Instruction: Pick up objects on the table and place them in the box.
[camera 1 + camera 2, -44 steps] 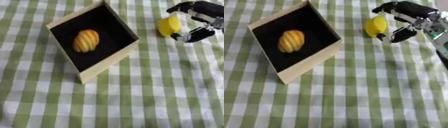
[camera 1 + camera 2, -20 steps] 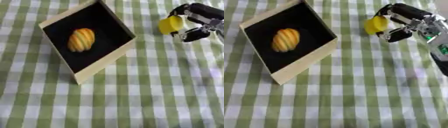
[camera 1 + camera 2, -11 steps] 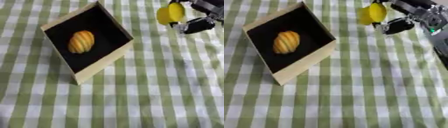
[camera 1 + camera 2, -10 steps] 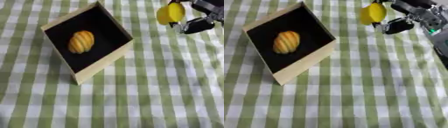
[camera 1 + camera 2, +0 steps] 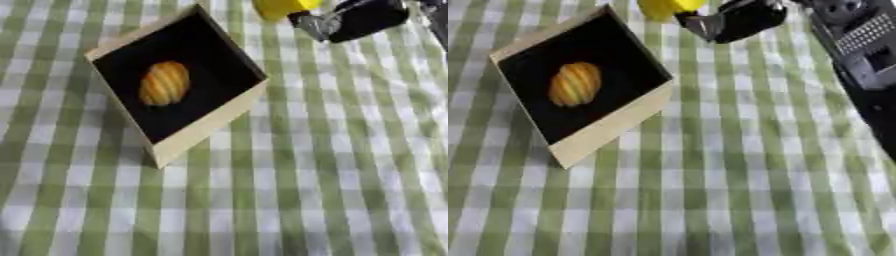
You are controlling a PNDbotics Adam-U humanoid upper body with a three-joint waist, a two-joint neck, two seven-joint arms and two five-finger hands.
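Note:
A tan box (image 5: 210,129) with a black inside lies at the upper left of the checked cloth. Inside it rests a yellow and orange striped oval object (image 5: 164,83). My right hand (image 5: 354,19) comes in from the upper right, its fingers curled on a yellow object (image 5: 282,7) at the top edge. That object hangs above the cloth, just beyond the box's far right corner. Only part of it shows. My left hand is out of sight.
A green and white checked cloth (image 5: 332,175) covers the whole table. My right forearm (image 5: 864,60) runs down the right side in the right eye view.
My right hand has lifted the yellow object off the cloth and carried it left toward the box's far corner. The camera has also shifted.

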